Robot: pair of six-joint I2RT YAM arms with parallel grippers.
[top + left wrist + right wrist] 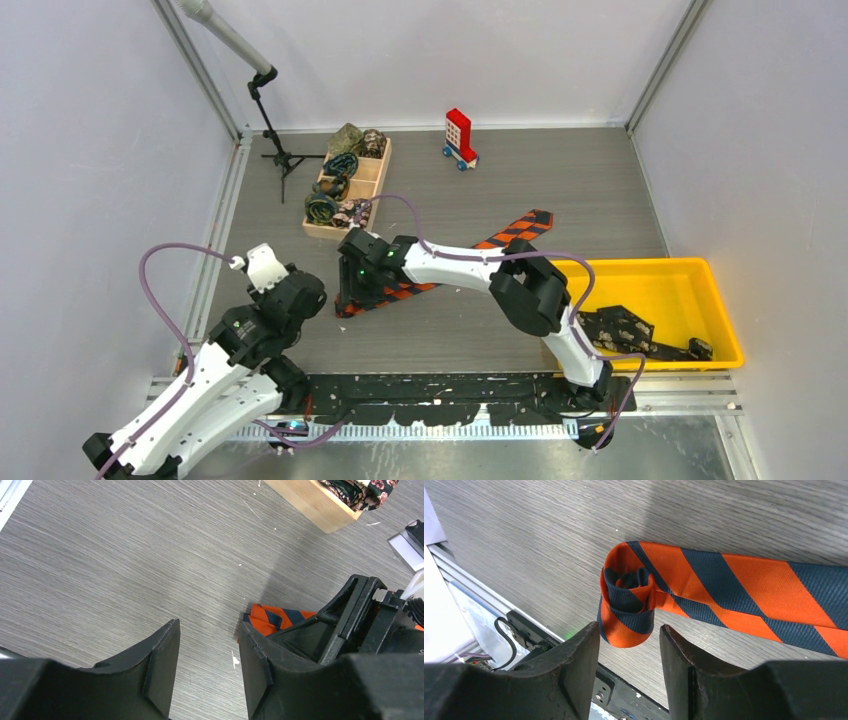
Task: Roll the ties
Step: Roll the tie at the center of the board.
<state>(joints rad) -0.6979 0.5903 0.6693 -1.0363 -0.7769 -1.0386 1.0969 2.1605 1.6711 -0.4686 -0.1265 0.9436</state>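
On the left we see the left gripper [209, 630] well above the grey table [560, 180]. Its two fingers are apart, with only bare table between them. Behind it, near the back wall, is a wooden box [377, 182] with rolled ties [322, 207] sitting in its small spaces. Next comes the orange and dark tie [510, 232]. It lies flat on the table and slants from the middle toward the back right. Its near left end is curled into a small roll [626, 600]. The right gripper [629, 630] is right at this roll, with one finger spread on each side, and the roll sits at their tips and is not squeezed. Further back stands a red and white toy block [459, 135] on blue wheels. On the far right is a yellow tub [722, 310] with dark speckled ties [615, 325] lying loose inside
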